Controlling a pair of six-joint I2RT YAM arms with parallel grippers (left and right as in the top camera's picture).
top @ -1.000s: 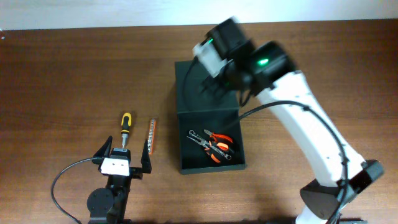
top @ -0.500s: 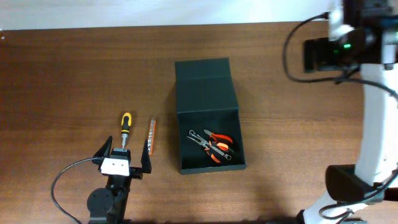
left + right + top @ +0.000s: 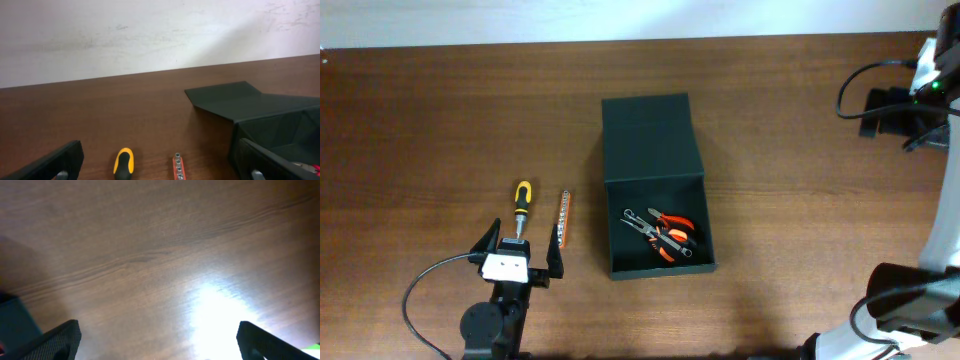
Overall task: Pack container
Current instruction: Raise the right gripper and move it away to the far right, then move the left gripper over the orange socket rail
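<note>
The container sits near the middle of the counter. Its flap lid lies flat on the far side and its open compartment faces up on the near side. A pair of orange-handled pliers lies inside, toward the near right corner. Bare counter surrounds the box: a broad stretch to the left and far left, and another to the right up to the right arm.

Left of the box, well apart from its wall, an orange bit strip and a yellow-and-black screwdriver lie side by side, pointing near to far. The left arm rests at the near edge. The left jaws are spread wide and hold nothing, and the screwdriver's tip lies well below the level of the fingers.

The right jaws are also spread wide and empty. Their fingers hang over bare wood, with only a dark corner of the box at the left edge of that view.

A second ago the right arm hung over the box's lid. It has since swung away to the far right edge of the counter, so the lid is now fully in view from above. The box, the tools and the left arm have not shifted.
</note>
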